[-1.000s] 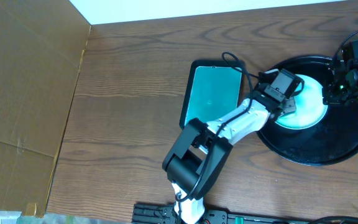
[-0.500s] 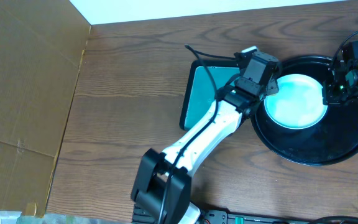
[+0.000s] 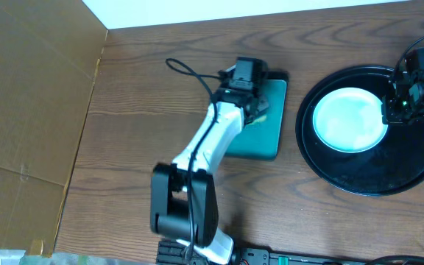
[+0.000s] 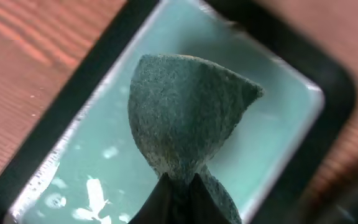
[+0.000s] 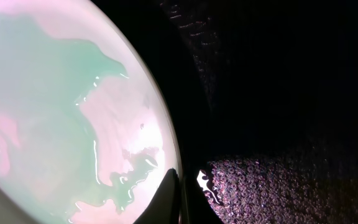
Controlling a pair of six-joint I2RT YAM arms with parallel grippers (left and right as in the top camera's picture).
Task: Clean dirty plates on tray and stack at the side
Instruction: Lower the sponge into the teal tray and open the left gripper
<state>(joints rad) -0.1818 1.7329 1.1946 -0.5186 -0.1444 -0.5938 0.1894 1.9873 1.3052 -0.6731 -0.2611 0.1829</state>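
Note:
One round white plate (image 3: 344, 118) with a teal smear lies in the black tray (image 3: 389, 165) at the right. My right gripper (image 3: 389, 109) is shut on the plate's right rim. In the right wrist view its fingertips (image 5: 174, 186) pinch the edge of the wet, teal-streaked plate (image 5: 55, 112), with the dark tray (image 5: 278, 74) beside it. My left gripper (image 3: 250, 103) hangs over the teal rectangular tray (image 3: 260, 140), shut on a dark green sponge (image 4: 185, 118). The sponge stands out from the left gripper (image 4: 180, 186) above the teal tray's floor (image 4: 278, 124).
A brown cardboard panel (image 3: 28, 110) covers the left of the table. A black cable (image 3: 190, 73) loops behind the left arm. A black bar (image 3: 271, 256) runs along the front edge. White spots (image 4: 98, 193) mark the teal tray's wet floor.
The left arm has swung left with the sponge, from over the plate on the black tray to over the teal tray. The right gripper has stayed on the plate's rim.

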